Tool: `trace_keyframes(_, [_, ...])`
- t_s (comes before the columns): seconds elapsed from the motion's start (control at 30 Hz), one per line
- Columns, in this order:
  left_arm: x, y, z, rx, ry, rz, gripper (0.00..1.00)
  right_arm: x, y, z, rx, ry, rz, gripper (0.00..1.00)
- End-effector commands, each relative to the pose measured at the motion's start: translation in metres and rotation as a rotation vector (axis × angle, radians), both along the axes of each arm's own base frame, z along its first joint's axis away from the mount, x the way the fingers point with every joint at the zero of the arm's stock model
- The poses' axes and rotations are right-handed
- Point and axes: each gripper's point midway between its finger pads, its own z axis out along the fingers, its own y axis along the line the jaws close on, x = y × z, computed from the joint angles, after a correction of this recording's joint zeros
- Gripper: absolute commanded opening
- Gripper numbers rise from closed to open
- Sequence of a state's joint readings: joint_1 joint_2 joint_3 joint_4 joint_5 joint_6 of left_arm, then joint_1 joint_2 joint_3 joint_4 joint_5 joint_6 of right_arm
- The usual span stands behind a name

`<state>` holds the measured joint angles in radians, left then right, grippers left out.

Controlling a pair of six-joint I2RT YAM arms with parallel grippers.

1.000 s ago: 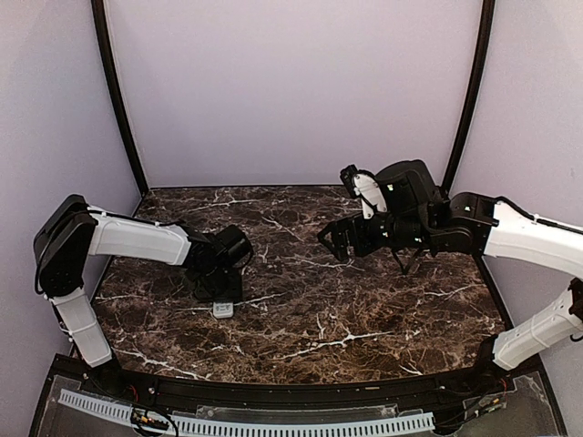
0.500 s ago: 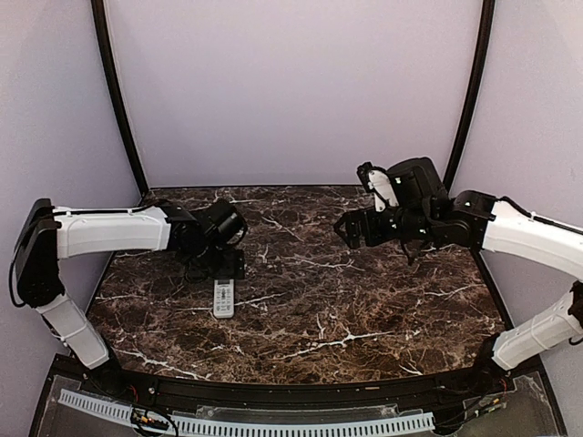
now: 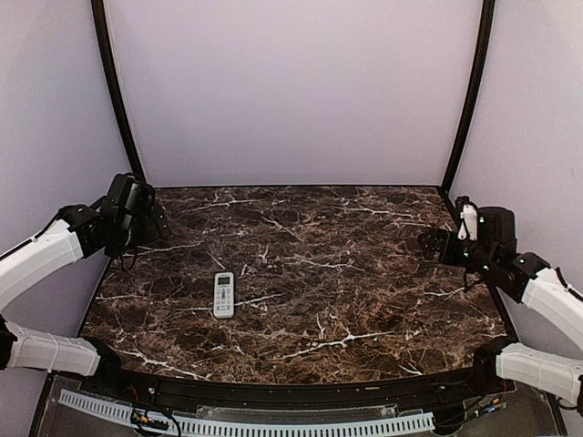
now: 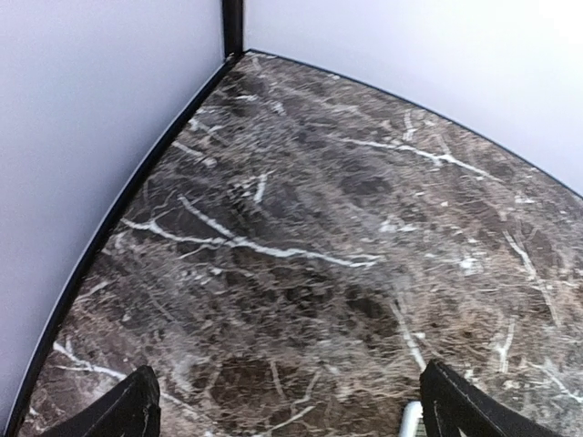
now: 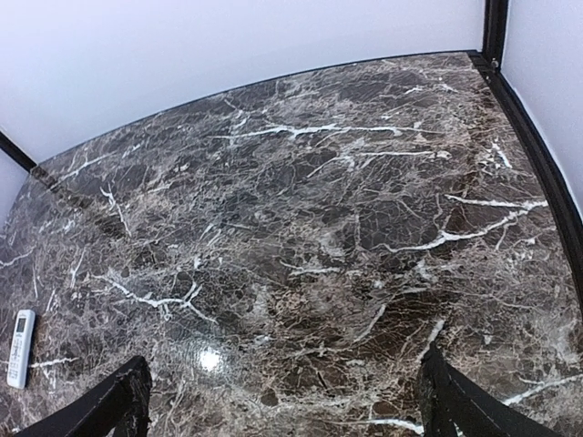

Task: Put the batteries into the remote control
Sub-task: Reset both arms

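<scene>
The remote control (image 3: 223, 294) lies flat on the marble table, left of centre, with its screen and buttons facing up. It also shows at the left edge of the right wrist view (image 5: 20, 348), and a white corner of it peeks in at the bottom of the left wrist view (image 4: 412, 421). My left gripper (image 3: 153, 223) is open and empty at the far left edge, well behind the remote. My right gripper (image 3: 430, 244) is open and empty at the right side, far from the remote. Both wrist views show wide-apart fingertips (image 4: 137, 411) (image 5: 123, 401) with bare table between them. No batteries are in view.
The dark marble table (image 3: 346, 291) is closed in by lilac walls with black corner posts (image 3: 118, 100). A black rim and a white slotted strip (image 3: 246, 423) run along the near edge.
Both arms have pulled back from the middle of the table to their own sides. The left gripper, which was over the remote, has come away and left it lying uncovered.
</scene>
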<state>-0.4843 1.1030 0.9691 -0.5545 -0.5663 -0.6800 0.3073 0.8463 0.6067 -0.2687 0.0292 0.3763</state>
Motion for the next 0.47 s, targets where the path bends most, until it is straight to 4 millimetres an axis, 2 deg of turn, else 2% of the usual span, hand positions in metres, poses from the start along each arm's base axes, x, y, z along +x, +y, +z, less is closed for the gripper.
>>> trace_keyframes(0.0, [-0.020, 0.042, -0.029, 0.058, 0.047, 0.131, 0.99, -0.010, -0.009, 0.004, 0.102, -0.117, -0.032, 0.99])
trace_keyframes(0.03, [-0.023, 0.050, -0.025, 0.056, 0.021, 0.162, 0.99, -0.014, -0.012, 0.000, 0.113, -0.131, -0.050, 0.99])
trace_keyframes(0.07, [-0.028, 0.054, -0.031, 0.046, 0.019, 0.187, 0.99, -0.017, -0.016, -0.002, 0.126, -0.150, -0.072, 0.99])
trace_keyframes(0.17, [-0.038, 0.063, -0.029, 0.006, -0.047, 0.240, 0.99, -0.026, -0.032, -0.013, 0.169, -0.180, -0.167, 0.99])
trace_keyframes(0.2, [-0.043, 0.066, -0.036, -0.001, -0.046, 0.257, 0.99, -0.028, -0.037, -0.016, 0.178, -0.188, -0.195, 0.99])
trace_keyframes(0.23, [-0.046, 0.069, -0.033, -0.011, -0.072, 0.272, 0.99, -0.031, -0.040, -0.018, 0.185, -0.193, -0.213, 0.99])
trace_keyframes(0.27, [-0.049, 0.072, -0.038, -0.015, -0.072, 0.283, 0.99, -0.034, -0.044, -0.020, 0.192, -0.201, -0.230, 0.99])
trace_keyframes(0.43, [-0.058, 0.078, -0.035, -0.020, -0.110, 0.294, 0.99, -0.045, -0.045, -0.016, 0.213, -0.246, -0.219, 0.99])
